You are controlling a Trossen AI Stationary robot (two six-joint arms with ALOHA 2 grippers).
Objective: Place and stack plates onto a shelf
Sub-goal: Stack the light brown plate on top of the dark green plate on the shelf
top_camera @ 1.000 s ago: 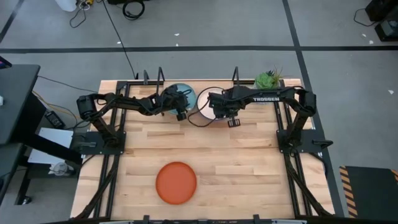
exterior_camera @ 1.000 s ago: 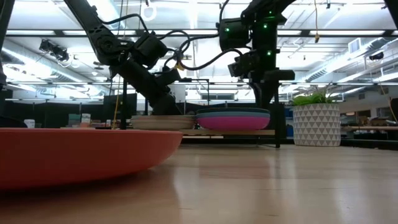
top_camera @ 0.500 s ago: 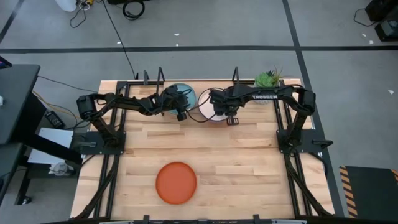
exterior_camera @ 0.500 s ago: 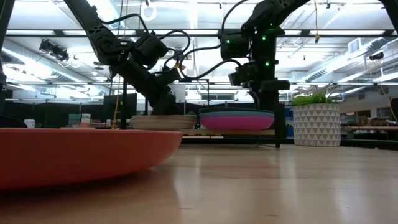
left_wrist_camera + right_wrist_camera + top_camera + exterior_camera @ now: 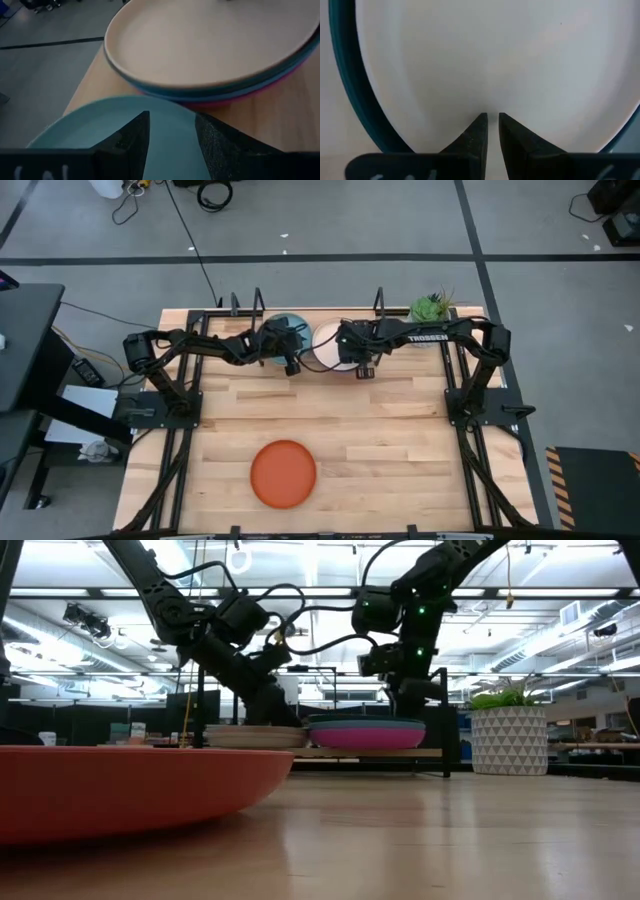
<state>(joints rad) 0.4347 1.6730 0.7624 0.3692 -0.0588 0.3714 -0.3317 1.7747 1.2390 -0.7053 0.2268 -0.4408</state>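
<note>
- Wooden worktop (image 5: pixel 390 430) carries an orange plate (image 5: pixel 283 473) near its front edge, well apart from the shelf (image 5: pixel 330 752) at the back.
- On the shelf, a light teal plate (image 5: pixel 100 125) lies beside a stack topped by a cream plate (image 5: pixel 495 60).
- Left gripper (image 5: pixel 167 135) hovers over the teal plate, jaws apart.
- Right gripper (image 5: pixel 490 131) sits over the cream plate, jaws nearly together.

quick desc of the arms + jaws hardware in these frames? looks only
Both arms are matte black, jointed tube links on black frame bases. The right arm carries white TROSSEN lettering on its forearm; black cables loop off both wrists. Green indicator lights glow on the right wrist in the low view. Jaws are dark, wedge-shaped, with a rough foam-like texture on the left gripper; the right gripper looks smoother.
</note>
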